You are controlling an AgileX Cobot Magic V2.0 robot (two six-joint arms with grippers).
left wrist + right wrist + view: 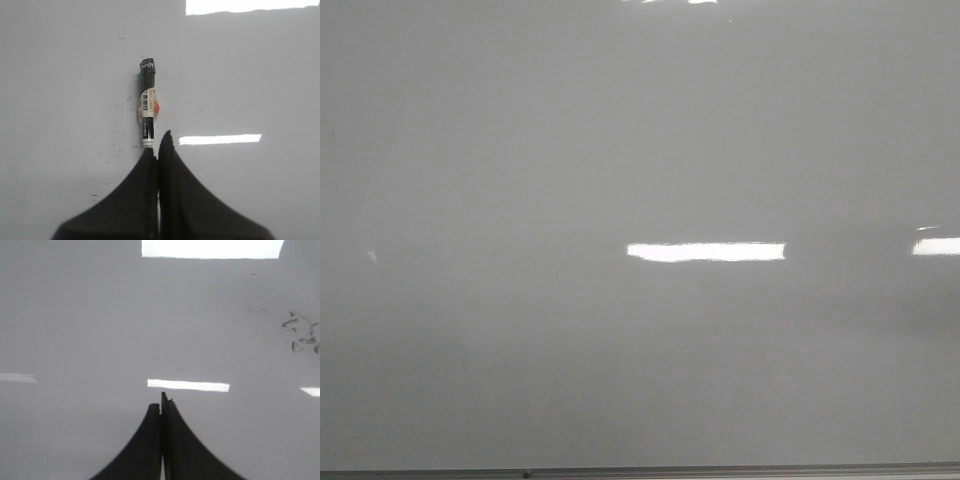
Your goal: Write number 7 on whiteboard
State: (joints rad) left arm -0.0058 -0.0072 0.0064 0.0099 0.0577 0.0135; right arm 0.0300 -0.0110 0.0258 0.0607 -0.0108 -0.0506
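The whiteboard (620, 150) fills every view, glossy pale grey with bright glare bars. No number 7 shows on it. In the left wrist view a black marker (147, 107) with a white and orange label lies on the whiteboard (250, 75), its near end right at the tip of one finger. My left gripper (158, 142) is shut, its jaws pressed together, and the marker is not between them. My right gripper (159, 401) is shut and empty over the bare whiteboard (75, 315). Neither gripper shows in the front view.
A thin grey metal edge (640, 471) runs along the board's near side. Faint black specks (107, 150) lie beside the marker. Dark smudges of old ink (300, 335) mark the board in the right wrist view.
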